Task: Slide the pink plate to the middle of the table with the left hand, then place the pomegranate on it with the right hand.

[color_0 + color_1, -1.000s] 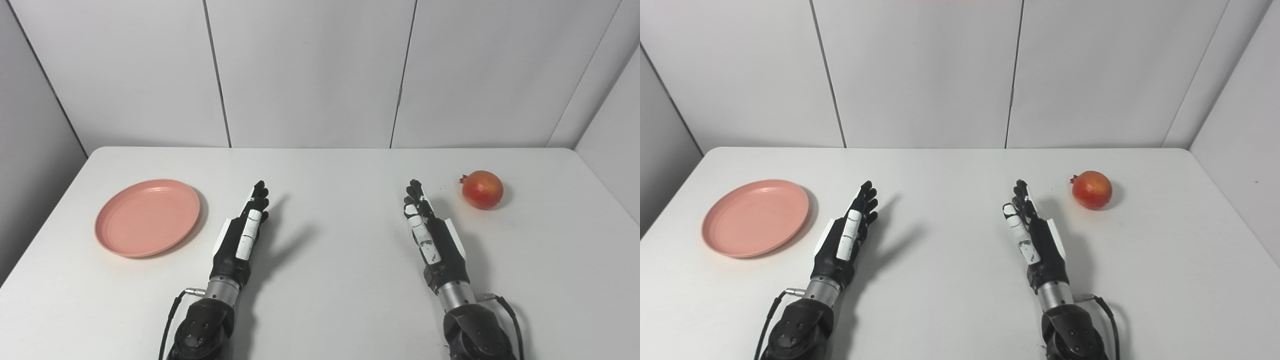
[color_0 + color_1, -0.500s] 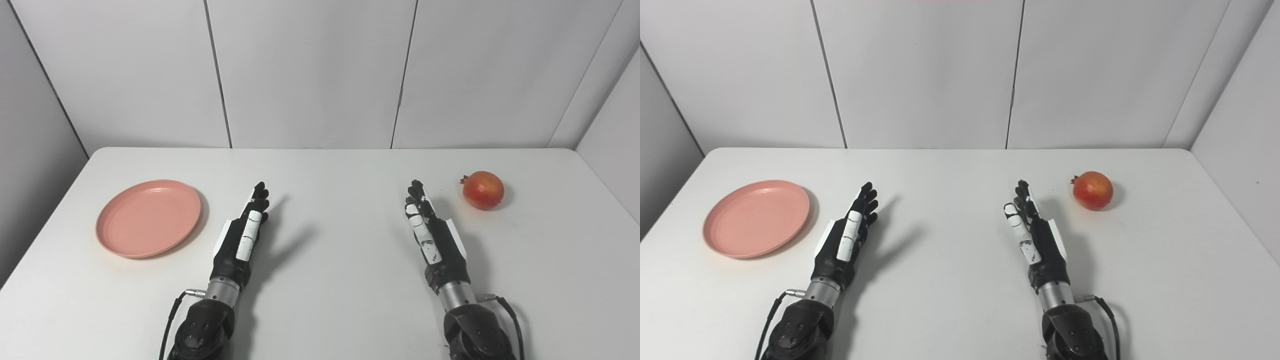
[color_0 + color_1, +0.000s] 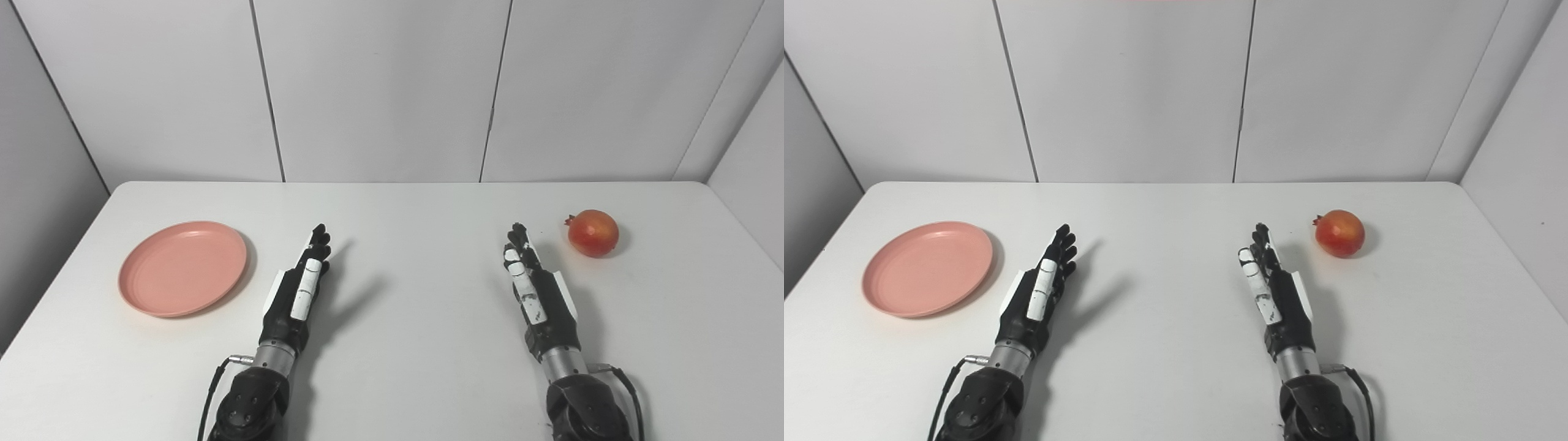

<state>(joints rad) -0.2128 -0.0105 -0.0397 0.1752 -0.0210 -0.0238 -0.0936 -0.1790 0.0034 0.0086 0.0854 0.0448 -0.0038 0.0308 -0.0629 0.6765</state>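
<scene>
A pink plate [image 3: 182, 267] lies flat on the white table [image 3: 404, 208] at the left. A red pomegranate [image 3: 592, 233] sits at the right, its crown pointing left. My left hand [image 3: 298, 288] rests edge-up near the table's middle, to the right of the plate and apart from it, fingers straight and holding nothing. My right hand [image 3: 534, 283] stands the same way, open, below and left of the pomegranate with a gap between them. The plate [image 3: 928, 268] and the pomegranate [image 3: 1339, 233] also show in the right eye view.
White wall panels close off the back and both sides of the table. A bare stretch of tabletop lies between my two hands. A thin cable runs from each wrist near the bottom edge.
My right hand has shifted slightly to the right and toward me. The whole picture has drifted a few pixels; plate, pomegranate and left hand are otherwise unmoved.
</scene>
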